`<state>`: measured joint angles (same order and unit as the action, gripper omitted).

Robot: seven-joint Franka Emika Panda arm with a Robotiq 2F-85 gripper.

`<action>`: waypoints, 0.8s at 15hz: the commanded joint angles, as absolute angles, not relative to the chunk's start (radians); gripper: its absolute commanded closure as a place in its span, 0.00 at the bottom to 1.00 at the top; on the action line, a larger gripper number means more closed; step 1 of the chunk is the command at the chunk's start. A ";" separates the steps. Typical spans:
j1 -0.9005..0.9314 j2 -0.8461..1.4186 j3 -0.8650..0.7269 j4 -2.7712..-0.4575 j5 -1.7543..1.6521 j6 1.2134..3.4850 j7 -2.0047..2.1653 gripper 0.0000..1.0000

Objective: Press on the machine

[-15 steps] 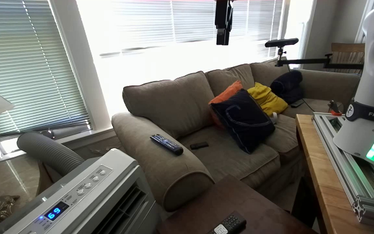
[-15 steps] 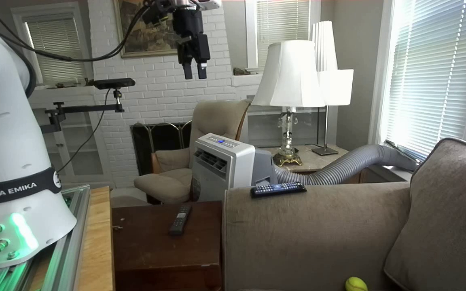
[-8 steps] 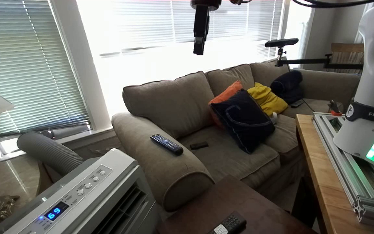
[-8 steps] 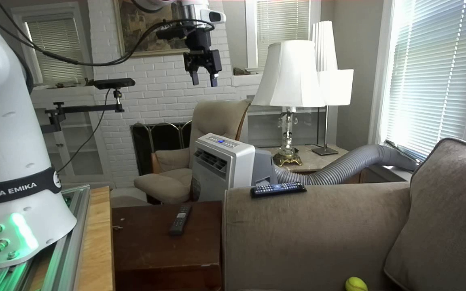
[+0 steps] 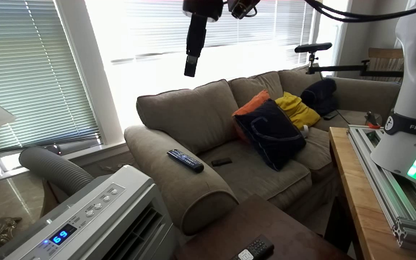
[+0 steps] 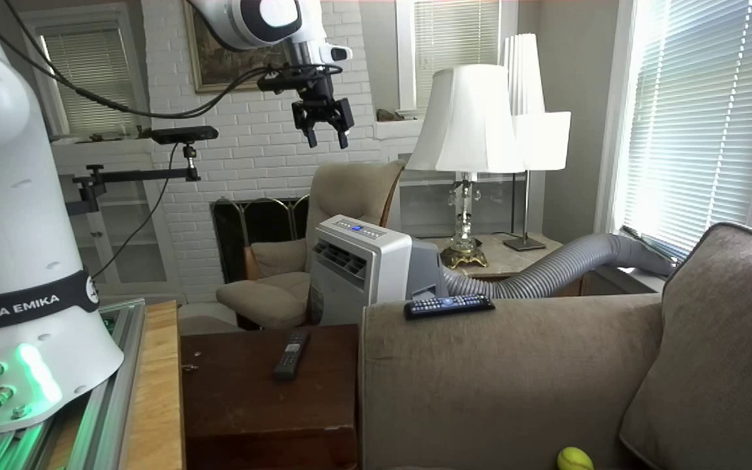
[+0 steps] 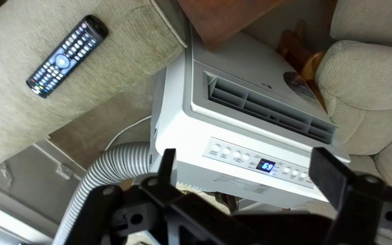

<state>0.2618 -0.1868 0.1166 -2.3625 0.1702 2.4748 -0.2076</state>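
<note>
Gripper [image 6: 328, 143] hung high off long edge of bench [image 6: 159, 378], fingers [image 7: 328, 177] wide apart, nothing between. Machine [image 6: 382, 271], white air conditioner with lit display [image 7: 266, 166], stood past bench corner, beyond dark chest [image 6: 265, 405]. Step judged: lining up over control panel [image 7: 253, 162]. Good press likely called for fingers brought together, tip square over one button [image 7: 237, 154], slow straight descent, light push, quick lift; which button, unclear. Room: free air from bench edge out over chest to machine. Edges probably needing care: sofa arm [image 6: 513, 365], table lamp [image 6: 464, 143] near machine.
</note>
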 commanded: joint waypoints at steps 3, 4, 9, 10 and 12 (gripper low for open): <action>0.287 -0.093 0.201 -2.311 0.170 2.579 -0.167 0.00; 0.286 -0.081 0.214 -2.308 0.159 2.601 -0.147 0.00; 0.286 0.001 0.260 -2.296 0.133 2.736 -0.046 0.11; 0.286 0.021 0.265 -2.292 0.128 2.762 -0.031 0.26; 0.287 0.059 0.271 -2.279 0.131 2.803 -0.016 0.41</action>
